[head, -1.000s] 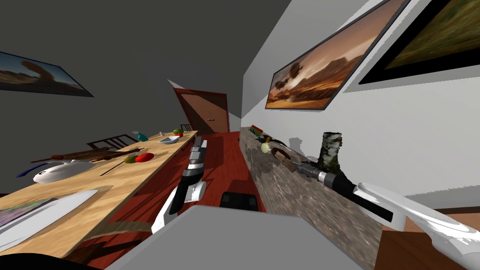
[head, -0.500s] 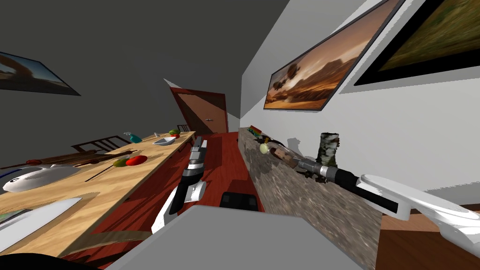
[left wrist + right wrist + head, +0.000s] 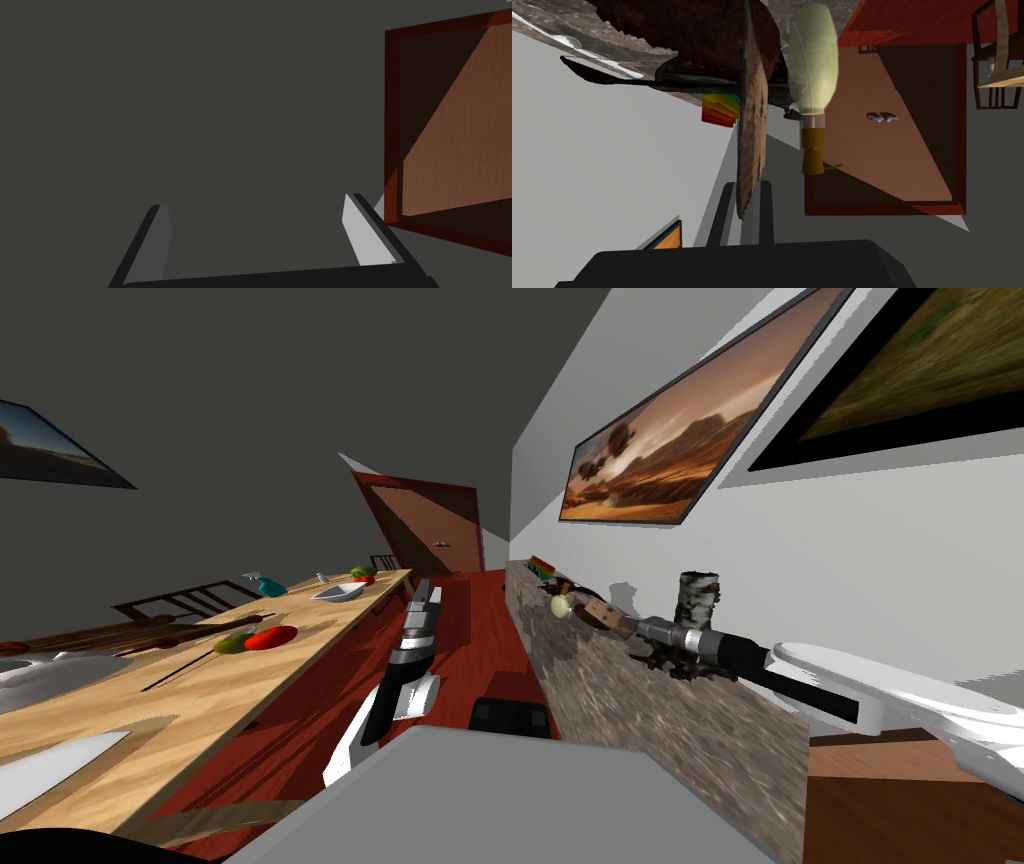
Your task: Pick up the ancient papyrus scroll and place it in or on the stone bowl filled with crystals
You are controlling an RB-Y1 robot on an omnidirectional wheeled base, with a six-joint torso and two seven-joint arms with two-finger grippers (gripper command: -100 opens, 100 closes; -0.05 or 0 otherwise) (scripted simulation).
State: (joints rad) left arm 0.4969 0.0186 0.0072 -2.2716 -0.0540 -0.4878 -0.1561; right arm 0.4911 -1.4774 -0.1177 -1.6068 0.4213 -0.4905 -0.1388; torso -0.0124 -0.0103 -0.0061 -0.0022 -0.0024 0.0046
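Right wrist view: right tool point(image 3: 747, 186) was closed narrow on the near end of the flat, rough brown papyrus scroll point(image 3: 752, 115), seen edge-on, one blade on each face. Just beyond, beside the scroll, was a pale yellow-green glass flask with a tan stopper point(image 3: 812, 70). The scroll's far end crossed a dark brown, rough-rimmed bowl point(image 3: 702, 30). Contents not resolved; I took it for the target. Scroll above it or touching it: cannot tell.

Head view: scroll point(image 3: 598, 613) was held off the mottled grey-brown stone desk point(image 3: 660, 728) along the right wall, past a white birch-bark stump point(image 3: 697, 600) and near the flask point(image 3: 560, 605).

Change over the last second: my own view swung, so the long light wood desk point(image 3: 200, 688) slid aside. The right forearm sat higher over the stone desk, and the scroll was no nearer the flask. Reading: carry nearly done, release next.

The idle left tool point(image 3: 255, 210) hung over the red wood floor point(image 3: 480, 628), blades wide apart.
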